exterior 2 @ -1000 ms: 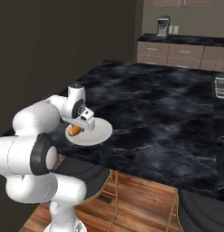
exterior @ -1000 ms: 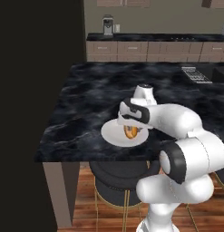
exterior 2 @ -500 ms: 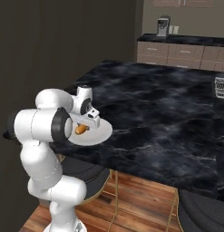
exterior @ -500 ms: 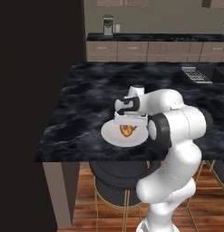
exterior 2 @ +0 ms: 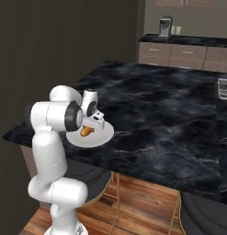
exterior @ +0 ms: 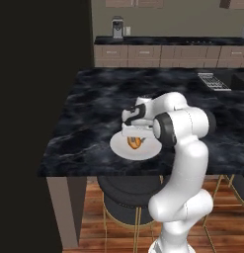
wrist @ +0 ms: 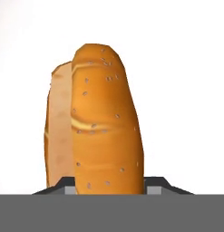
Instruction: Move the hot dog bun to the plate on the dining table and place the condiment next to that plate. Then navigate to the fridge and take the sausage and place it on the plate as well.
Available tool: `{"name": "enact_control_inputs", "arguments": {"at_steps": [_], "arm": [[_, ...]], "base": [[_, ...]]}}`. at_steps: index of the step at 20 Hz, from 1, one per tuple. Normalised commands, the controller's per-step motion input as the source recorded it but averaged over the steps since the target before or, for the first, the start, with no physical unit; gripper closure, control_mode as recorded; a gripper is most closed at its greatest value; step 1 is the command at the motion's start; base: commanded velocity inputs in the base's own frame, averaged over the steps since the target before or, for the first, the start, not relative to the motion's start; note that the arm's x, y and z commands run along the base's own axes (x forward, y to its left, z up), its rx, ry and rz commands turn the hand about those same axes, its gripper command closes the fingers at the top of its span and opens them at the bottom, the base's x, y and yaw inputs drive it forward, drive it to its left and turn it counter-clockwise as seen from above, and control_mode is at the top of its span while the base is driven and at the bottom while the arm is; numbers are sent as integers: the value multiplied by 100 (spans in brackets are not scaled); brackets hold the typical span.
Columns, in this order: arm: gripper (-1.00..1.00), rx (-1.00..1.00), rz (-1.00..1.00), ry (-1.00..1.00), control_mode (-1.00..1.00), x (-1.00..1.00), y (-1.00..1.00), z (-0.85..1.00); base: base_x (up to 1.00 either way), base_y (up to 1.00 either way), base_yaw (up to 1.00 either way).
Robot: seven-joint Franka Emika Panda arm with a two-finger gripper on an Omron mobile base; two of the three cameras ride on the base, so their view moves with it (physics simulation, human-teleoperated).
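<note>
You have the end effector (exterior: 134,139) low over the white plate (exterior: 121,147), which sits near the front edge of the dark marble table (exterior: 94,108). Its finger tips (wrist: 63,185) stand one on each side of the hot dog bun (exterior: 135,143), and the hand view shows them pinching it at its near end. The bun there is a seeded golden-brown loaf, with the paler cut side showing at the left (the white behind it is the plate surface).

From the left base view you see the bun as an orange patch under the end effector, within the plate's rim; whether it rests on the plate or hangs just above it you cannot tell. The right base view gives the same picture: the bun (exterior 2: 85,131) over the plate (exterior 2: 102,136), under the end effector (exterior 2: 89,126).

At the far right of the table, well apart from the plate, a wire rack (exterior: 213,81) lies flat. Behind, on the back counter (exterior: 168,40), a coffee machine (exterior: 117,27) stands upright. Under the table's front edge you see a dark round stool (exterior: 128,188) with gold legs.
</note>
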Motion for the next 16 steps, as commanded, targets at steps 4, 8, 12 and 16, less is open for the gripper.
{"name": "enact_control_inputs", "arguments": {"at_steps": [4,8,12,16], "arm": [[-100,0,0,0,-100,15,0,-26],[-100,0,0,-2,-100,0,0,-14],[-100,0,0,-3,-100,0,0,-4],[-100,0,0,-7,-100,0,0,1]], "base": [[0,0,0],[0,0,0],[0,0,0],[0,0,0]]}}
